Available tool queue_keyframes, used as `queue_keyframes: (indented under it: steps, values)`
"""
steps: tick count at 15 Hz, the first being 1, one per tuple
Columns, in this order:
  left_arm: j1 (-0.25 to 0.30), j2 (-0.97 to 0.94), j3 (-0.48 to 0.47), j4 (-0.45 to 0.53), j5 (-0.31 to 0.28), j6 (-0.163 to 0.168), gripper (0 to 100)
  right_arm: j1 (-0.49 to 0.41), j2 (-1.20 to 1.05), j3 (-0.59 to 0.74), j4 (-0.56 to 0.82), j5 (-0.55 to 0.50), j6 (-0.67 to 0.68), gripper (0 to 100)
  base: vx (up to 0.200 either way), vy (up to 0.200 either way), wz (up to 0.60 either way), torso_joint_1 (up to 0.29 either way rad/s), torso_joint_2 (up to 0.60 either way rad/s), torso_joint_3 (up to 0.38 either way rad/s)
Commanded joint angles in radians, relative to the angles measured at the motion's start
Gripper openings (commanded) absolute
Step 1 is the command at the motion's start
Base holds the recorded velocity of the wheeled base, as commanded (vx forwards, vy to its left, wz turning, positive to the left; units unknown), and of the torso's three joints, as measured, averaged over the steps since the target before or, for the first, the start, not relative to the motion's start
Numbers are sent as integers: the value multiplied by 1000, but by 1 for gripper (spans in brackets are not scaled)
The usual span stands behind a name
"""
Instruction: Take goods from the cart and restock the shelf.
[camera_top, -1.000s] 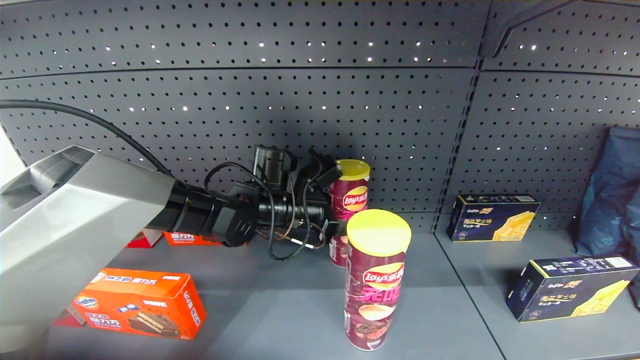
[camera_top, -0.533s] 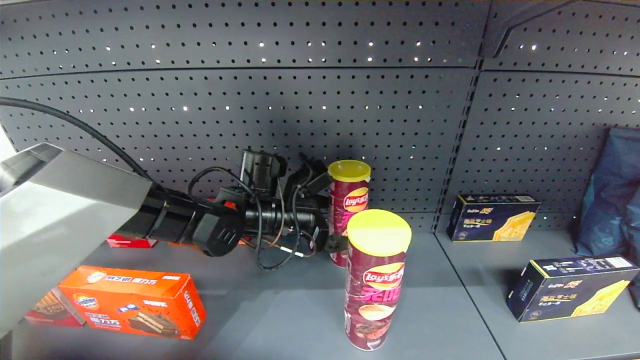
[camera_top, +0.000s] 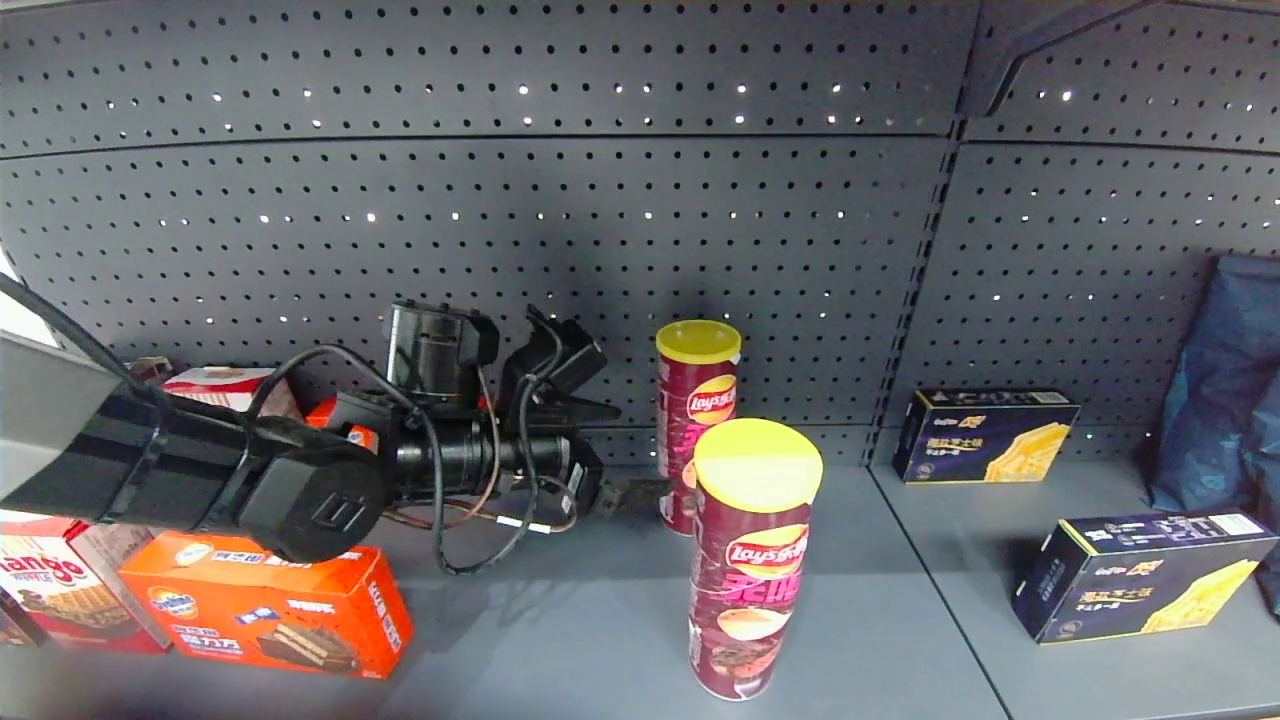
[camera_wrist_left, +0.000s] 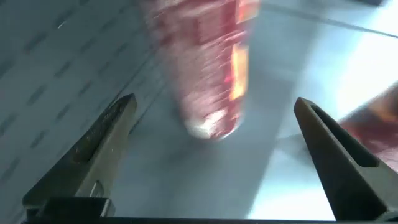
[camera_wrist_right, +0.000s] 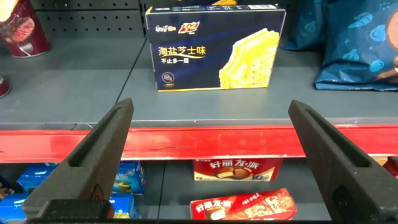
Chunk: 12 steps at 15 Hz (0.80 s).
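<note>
L gripper (camera_top: 636, 450) is held wide open, empty, beside rear can (camera_top: 697, 420). Can is stood upright, label outward for display.

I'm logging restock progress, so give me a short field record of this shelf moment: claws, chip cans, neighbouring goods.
left claw: open, empty, pointed at the rear chip can, not gripping it
right claw: open, empty, facing a dark blue box
rear chip can: upright, close to the pegboard
front chip can: upright, nearer the shelf edge
orange box: lying flat below the left arm
</note>
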Motion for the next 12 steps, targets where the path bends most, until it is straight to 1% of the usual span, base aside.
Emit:
queue_keyframes:
  steps: [1, 2, 3, 5, 7, 8, 10, 12]
  values:
    - [-5, -30, 18, -20, 63, -25, 100, 0, 1, 0, 0, 0, 0, 100, 0, 0, 0, 0, 0, 0]
    - [-14, -19, 20, -49, 152, -31, 100, 0, 1, 0, 0, 1, 0, 100, 0, 0, 0, 0, 0, 0]
    - [-27, -1, 20, -57, 223, -31, 100, 0, 1, 0, 0, 0, 0, 100, 0, 0, 0, 0, 0, 0]
    - [-39, 24, 15, -67, 319, -31, 100, 0, 1, 0, 0, 0, 0, 100, 0, 0, 0, 0, 0, 0]
    - [-40, 39, 15, -70, 368, -26, 100, 0, 1, 0, 0, 1, 0, 100, 0, 0, 0, 0, 0, 0]
    - [-40, 50, 13, -72, 381, -20, 100, 0, 1, 0, 0, 0, 0, 100, 0, 0, 0, 0, 0, 0]
    - [-40, 70, 4, -90, 401, -20, 100, 0, 1, 0, 0, 0, 0, 100, 0, 0, 0, 0, 0, 0]
    - [-45, 87, 1, -109, 405, -20, 100, 0, 1, 0, 0, 1, 0, 100, 0, 0, 0, 0, 0, 0]
